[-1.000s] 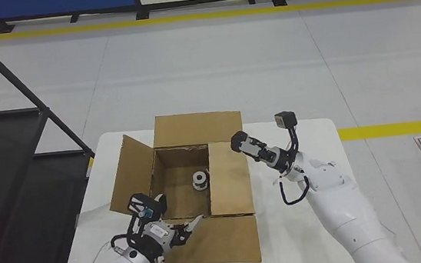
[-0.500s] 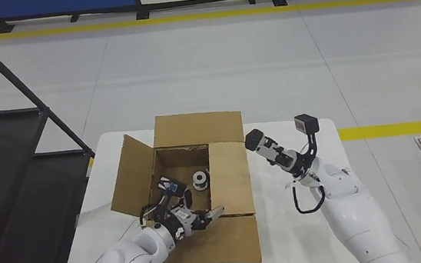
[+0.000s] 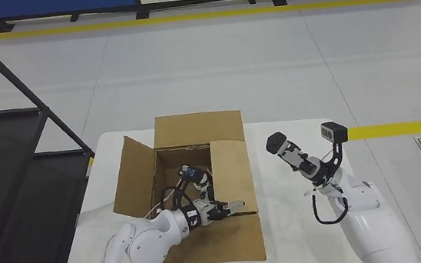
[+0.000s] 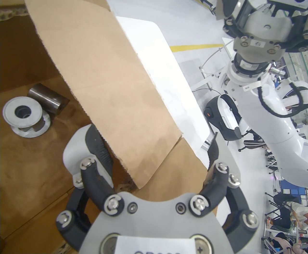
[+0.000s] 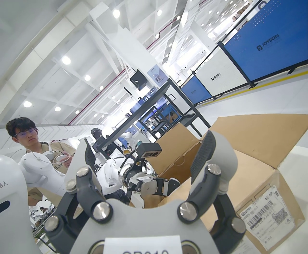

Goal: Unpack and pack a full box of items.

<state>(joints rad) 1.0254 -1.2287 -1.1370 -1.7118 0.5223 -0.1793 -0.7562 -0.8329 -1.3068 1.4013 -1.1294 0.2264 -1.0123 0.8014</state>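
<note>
Box (image 3: 197, 127) open on tabletop (image 3: 289, 216). Left gripper (image 4: 154, 142) at its near right corner, fingers spread astride the right flap (image 4: 115, 96), not clamping. Spool (image 4: 24, 117) and cylinder (image 4: 48, 99) touch on the box floor, which the flap partly hides. Right gripper (image 5: 146, 144) raised beside the box, fingers apart, empty.

Right gripper (image 5: 147, 142): two grey fingers with black ribbed pads (image 5: 203, 154) spread wide apart, held beside the brown cardboard box (image 5: 255, 178). Box stands on the white table (image 5: 300, 240) with its flaps raised, and a white barcode label (image 5: 267, 212) is stuck on the side wall nearest the camera. Left gripper (image 5: 172, 186) sits at the box's near right corner. A black metal rack (image 5: 173, 96) and blue partition panels (image 5: 264, 53) stand beyond it.
</note>
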